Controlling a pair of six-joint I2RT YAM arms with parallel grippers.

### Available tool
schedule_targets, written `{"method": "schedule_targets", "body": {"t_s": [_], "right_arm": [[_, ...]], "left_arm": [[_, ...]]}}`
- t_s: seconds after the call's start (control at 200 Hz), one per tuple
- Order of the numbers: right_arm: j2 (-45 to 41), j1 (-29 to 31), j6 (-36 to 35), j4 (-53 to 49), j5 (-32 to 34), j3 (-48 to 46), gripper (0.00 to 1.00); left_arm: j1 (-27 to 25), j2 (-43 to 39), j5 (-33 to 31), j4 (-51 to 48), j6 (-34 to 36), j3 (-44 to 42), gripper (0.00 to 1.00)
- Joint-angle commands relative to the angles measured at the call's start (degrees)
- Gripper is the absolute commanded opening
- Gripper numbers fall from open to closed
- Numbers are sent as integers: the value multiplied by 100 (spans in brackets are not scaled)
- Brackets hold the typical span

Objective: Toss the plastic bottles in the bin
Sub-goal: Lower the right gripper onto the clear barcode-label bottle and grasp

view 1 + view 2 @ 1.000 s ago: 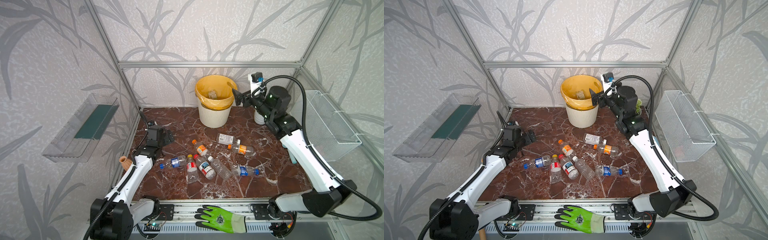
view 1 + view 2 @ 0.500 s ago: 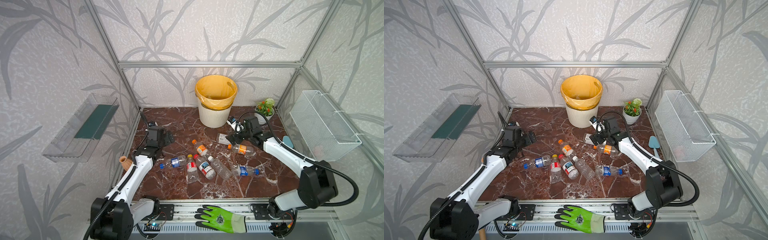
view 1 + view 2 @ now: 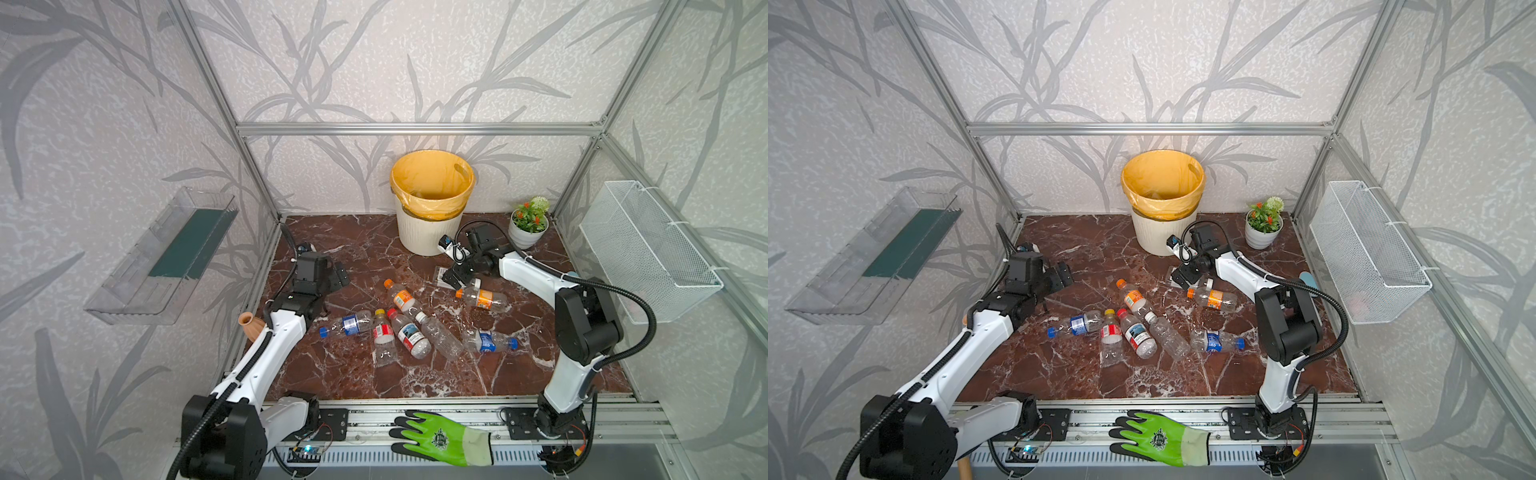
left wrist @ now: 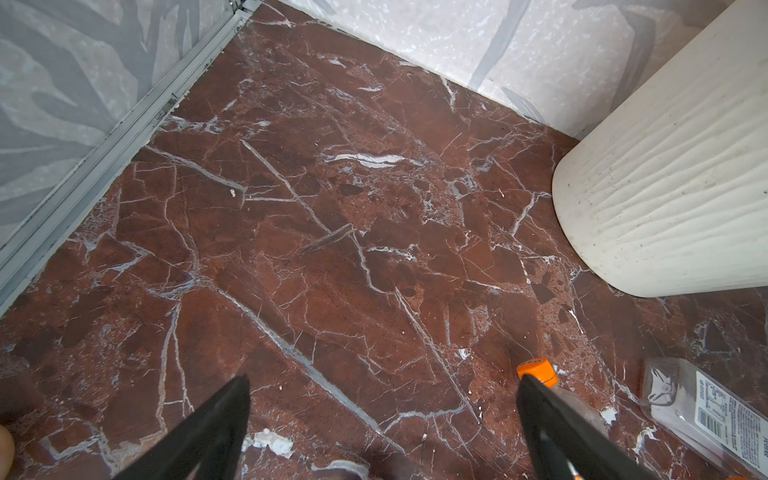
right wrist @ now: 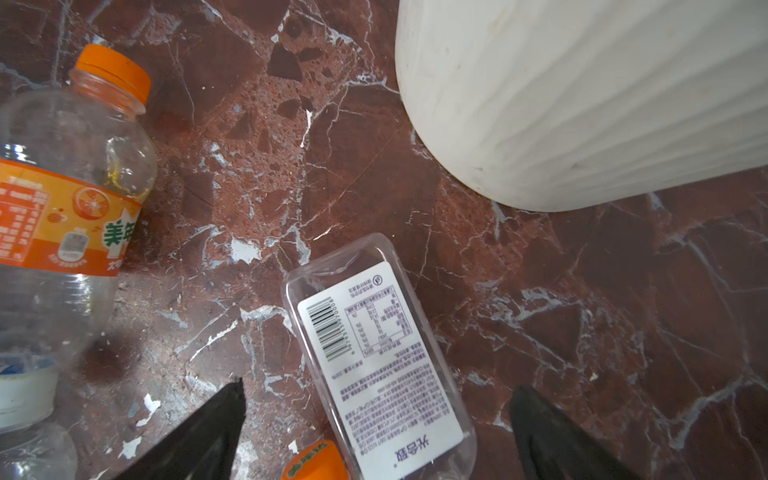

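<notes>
Right wrist view: the right end effector (image 5: 377, 386) stands wide open, its black fingers (image 5: 199, 436) on either side of a flat clear bottle (image 5: 374, 345) with a white barcode label. The bottle lies on the red marble surface (image 5: 602, 311). Neither finger touches it, so nothing is gripped. Close past the bottle's far end, but apart from it, rises the ribbed cream wall of the bin (image 5: 582, 104). An orange-capped bottle (image 5: 70, 187) with an orange label lies on its side nearby.

In both top views the bin stands upright at the back of the surface, lined with a yellow-orange bag, and the right end effector sits low just in front of it. More plastic bottles lie on their sides in a loose cluster mid-surface: a second orange-label bottle (image 3: 482, 297), a blue-capped bottle (image 3: 347, 326), a yellow-capped bottle (image 3: 382, 332) and a red-capped bottle (image 3: 407, 332) side by side, a white-capped bottle (image 3: 438, 336) and a second blue-capped bottle (image 3: 488, 340).

The left end effector (image 4: 383, 378) is also spread wide and holds nothing; in the left wrist view only bare marble lies between its fingers. In both top views it hangs left of the cluster, apart from the bottles.

A potted plant (image 3: 528, 224) stands right of the bin, and a green glove (image 3: 444, 436) lies on the front rail
</notes>
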Motion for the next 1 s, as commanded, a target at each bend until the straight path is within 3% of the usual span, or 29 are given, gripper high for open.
{"method": "schedule_targets", "body": {"t_s": [0.0, 0.13, 0.43, 1.0], "right_arm": [[281, 15, -309, -641, -111, 346, 100], [656, 16, -536, -1137, -87, 713, 99], [1115, 43, -652, -1111, 111, 946, 97], [1485, 171, -653, -1237, 305, 1279, 79]], "left_arm": [[28, 9, -64, -55, -5, -17, 99], [28, 28, -71, -57, -4, -4, 99], [27, 36, -135, -87, 0, -21, 99], [27, 38, -216, -111, 5, -59, 99]]}}
